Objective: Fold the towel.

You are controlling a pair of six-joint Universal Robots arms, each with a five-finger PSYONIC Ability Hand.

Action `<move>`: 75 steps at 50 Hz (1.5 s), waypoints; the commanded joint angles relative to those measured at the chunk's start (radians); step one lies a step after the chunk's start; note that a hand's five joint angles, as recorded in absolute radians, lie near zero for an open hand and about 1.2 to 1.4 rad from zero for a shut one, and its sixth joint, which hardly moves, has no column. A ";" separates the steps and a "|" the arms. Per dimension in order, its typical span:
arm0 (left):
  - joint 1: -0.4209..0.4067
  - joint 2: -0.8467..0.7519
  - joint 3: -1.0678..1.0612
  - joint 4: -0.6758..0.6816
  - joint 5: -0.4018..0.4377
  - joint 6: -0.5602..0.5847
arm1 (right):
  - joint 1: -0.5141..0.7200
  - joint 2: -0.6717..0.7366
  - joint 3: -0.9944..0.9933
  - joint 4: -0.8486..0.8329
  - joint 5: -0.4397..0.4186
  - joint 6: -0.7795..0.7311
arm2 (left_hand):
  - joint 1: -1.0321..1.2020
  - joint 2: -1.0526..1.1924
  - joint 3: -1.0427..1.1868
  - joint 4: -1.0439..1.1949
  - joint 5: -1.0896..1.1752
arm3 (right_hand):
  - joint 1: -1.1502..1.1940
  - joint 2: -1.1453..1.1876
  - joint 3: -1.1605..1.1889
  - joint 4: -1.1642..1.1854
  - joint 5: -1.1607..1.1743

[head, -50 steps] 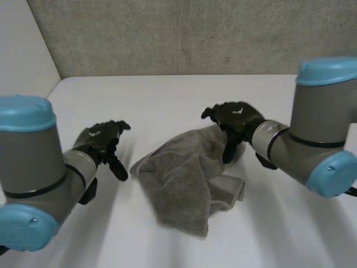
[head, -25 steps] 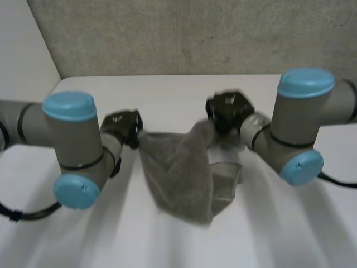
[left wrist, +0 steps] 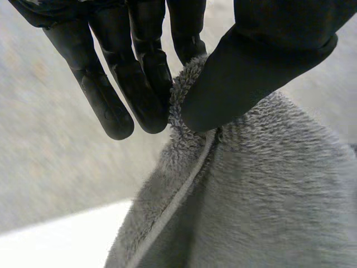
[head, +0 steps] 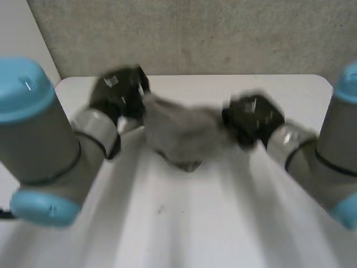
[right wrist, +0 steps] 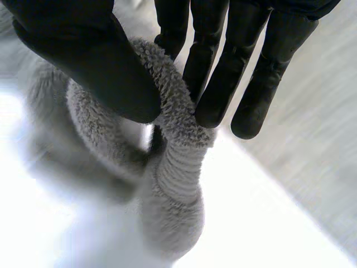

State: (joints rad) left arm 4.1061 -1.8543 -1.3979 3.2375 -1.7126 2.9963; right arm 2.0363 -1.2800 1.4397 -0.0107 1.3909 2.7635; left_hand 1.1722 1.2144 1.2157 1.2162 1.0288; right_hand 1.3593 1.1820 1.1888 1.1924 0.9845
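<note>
A grey towel [head: 181, 134] hangs bunched above the white table [head: 184, 223], stretched between both hands. My left hand [head: 120, 92] holds its left end up high. In the left wrist view the thumb [left wrist: 251, 67] pinches the towel's hemmed edge [left wrist: 184, 111] against the fingers [left wrist: 139, 72]. My right hand [head: 251, 120] holds the towel's right end, a little lower. Under the right palm, the thumb [right wrist: 95, 61] and fingers [right wrist: 217, 72] pinch a rolled fold of the towel [right wrist: 173, 139], and the rest droops below.
A grey wall [head: 223, 33] stands behind the table's far edge. Both grey arms with light-blue caps [head: 25, 84] reach in from the near sides.
Both hands closed on the towel's ends and lifted it off the table. The towel rose and bunched between them, towards the far side.
</note>
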 commanded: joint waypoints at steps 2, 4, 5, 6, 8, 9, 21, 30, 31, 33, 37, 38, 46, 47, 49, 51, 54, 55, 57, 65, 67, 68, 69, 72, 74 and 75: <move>-0.171 -0.019 -0.312 -0.010 0.080 0.003 | -0.079 -0.001 0.237 0.419 -0.018 -0.433 | 0.224 0.182 0.181 0.180 0.193 | -0.471 -0.293 -0.300 -0.304 -0.270; -0.182 -0.020 -0.329 -0.011 0.079 0.003 | -0.106 -0.012 0.242 0.390 -0.018 -0.398 | 0.224 0.182 0.181 0.180 0.193 | -1.117 -0.940 -0.947 -0.951 -0.917; -0.187 -0.020 -0.338 -0.013 0.079 0.003 | -0.107 -0.012 0.242 0.390 -0.018 -0.398 | 0.088 0.046 0.044 0.044 0.057 | -1.119 -0.941 -0.948 -0.952 -0.918; -0.187 -0.020 -0.339 -0.013 0.079 0.003 | -0.110 -0.034 0.231 0.365 -0.018 -0.356 | 0.087 0.044 0.043 0.042 0.055 | -1.185 -1.007 -1.014 -1.018 -0.984; -0.187 -0.009 -0.346 -0.011 0.077 0.004 | -0.111 -0.071 0.219 0.339 -0.021 -0.303 | -0.101 -0.144 -0.145 -0.145 -0.133 | -1.185 -1.007 -1.014 -1.018 -0.984; -0.184 -0.003 -0.354 -0.015 0.076 0.004 | -0.111 -0.109 0.208 0.309 -0.027 -0.248 | -0.293 -0.335 -0.337 -0.337 -0.324 | -1.185 -1.007 -1.014 -1.018 -0.984; -0.058 0.191 -0.472 0.001 0.076 0.003 | -0.103 -0.164 0.085 0.198 -0.122 0.002 | -0.791 -0.833 -0.834 -0.835 -0.822 | -1.185 -1.007 -1.014 -1.018 -0.984; 0.013 0.241 -0.535 0.025 0.080 0.003 | -0.082 0.094 -0.137 0.248 -0.225 0.082 | -0.918 -0.960 -0.961 -0.962 -0.949 | -1.040 -0.862 -0.869 -0.873 -0.839; 0.026 0.241 -0.543 0.028 0.082 0.003 | -0.062 0.138 -0.174 0.271 -0.237 0.079 | -0.920 -0.963 -0.964 -0.964 -0.952 | -1.010 -0.833 -0.840 -0.843 -0.810; 0.045 0.241 -0.553 0.033 0.082 0.003 | -0.051 0.184 -0.205 0.293 -0.249 0.074 | -0.920 -0.963 -0.964 -0.965 -0.952 | -0.984 -0.807 -0.813 -0.817 -0.784; 0.112 0.237 -0.585 0.068 0.102 0.001 | -0.045 0.260 -0.242 0.321 -0.262 0.073 | -0.920 -0.963 -0.964 -0.965 -0.952 | -0.957 -0.780 -0.787 -0.790 -0.757; 0.112 0.237 -0.586 0.068 0.102 0.001 | -0.044 0.287 -0.249 0.321 -0.259 0.073 | -0.920 -0.963 -0.964 -0.965 -0.952 | -0.937 -0.760 -0.766 -0.770 -0.737; 0.210 0.204 -0.619 0.140 0.246 0.000 | -0.041 0.387 -0.260 0.293 -0.245 0.038 | -0.912 -0.954 -0.955 -0.956 -0.943 | -0.778 -0.601 -0.608 -0.611 -0.578; 0.226 0.196 -0.622 0.145 0.266 0.000 | -0.041 0.398 -0.260 0.281 -0.240 0.033 | -0.912 -0.954 -0.955 -0.956 -0.943 | -0.746 -0.569 -0.576 -0.579 -0.546; 0.244 0.193 -0.625 0.147 0.281 0.000 | -0.042 0.407 -0.260 0.268 -0.236 0.033 | -0.912 -0.954 -0.955 -0.956 -0.943 | -0.696 -0.519 -0.526 -0.530 -0.496; 0.258 0.191 -0.627 0.148 0.291 0.000 | -0.041 0.413 -0.260 0.259 -0.231 0.033 | -0.912 -0.954 -0.955 -0.956 -0.943 | -0.658 -0.481 -0.488 -0.491 -0.458; 0.267 0.184 -0.625 0.148 0.294 0.000 | -0.042 0.424 -0.260 0.253 -0.231 0.033 | -0.912 -0.954 -0.955 -0.956 -0.943 | -0.661 -0.483 -0.490 -0.494 -0.460; 0.269 0.179 -0.624 0.150 0.294 0.000 | -0.042 0.432 -0.260 0.250 -0.231 0.033 | -0.912 -0.954 -0.955 -0.956 -0.943 | -0.664 -0.486 -0.493 -0.497 -0.463; 0.269 0.178 -0.625 0.150 0.294 0.000 | -0.042 0.439 -0.262 0.247 -0.231 0.033 | -0.912 -0.954 -0.955 -0.956 -0.943 | -0.667 -0.489 -0.496 -0.500 -0.466; 0.267 0.168 -0.630 0.150 0.294 0.000 | -0.041 0.470 -0.268 0.236 -0.230 0.031 | -0.915 -0.957 -0.958 -0.959 -0.946 | -0.460 -0.282 -0.289 -0.293 -0.260; 0.267 0.162 -0.630 0.150 0.294 0.000 | -0.039 0.470 -0.268 0.238 -0.228 0.031 | -0.915 -0.957 -0.958 -0.959 -0.946 | -0.273 -0.096 -0.103 -0.106 -0.073; 0.267 0.162 -0.630 0.150 0.294 0.000 | -0.039 0.467 -0.268 0.239 -0.225 0.031 | -0.915 -0.957 -0.958 -0.959 -0.946 | -0.046 0.131 0.124 0.120 0.154; 0.266 0.161 -0.630 0.151 0.294 0.000 | -0.039 0.461 -0.268 0.239 -0.227 0.031 | -0.915 -0.957 -0.958 -0.959 -0.946 | 0.036 0.213 0.207 0.203 0.236; 0.263 0.150 -0.622 0.151 0.295 0.001 | -0.039 0.450 -0.271 0.242 -0.230 0.033 | -0.912 -0.954 -0.955 -0.956 -0.943 | 0.037 0.214 0.207 0.204 0.237; 0.258 0.142 -0.615 0.151 0.295 0.001 | -0.039 0.403 -0.286 0.255 -0.233 0.045 | -0.912 -0.954 -0.955 -0.956 -0.943 | 0.037 0.214 0.207 0.204 0.237; 0.252 0.132 -0.607 0.153 0.297 0.001 | -0.039 0.403 -0.286 0.255 -0.233 0.045 | -0.912 -0.954 -0.955 -0.956 -0.943 | 0.037 0.214 0.207 0.204 0.237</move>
State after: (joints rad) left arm 4.3715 -1.6956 -2.0254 3.3879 -1.4187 2.9963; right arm 1.9971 -0.8235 1.1690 0.2298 1.1620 2.7966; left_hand 0.2474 0.2345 0.2371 0.2344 0.0596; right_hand 1.3261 1.1733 1.1725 1.1826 0.9506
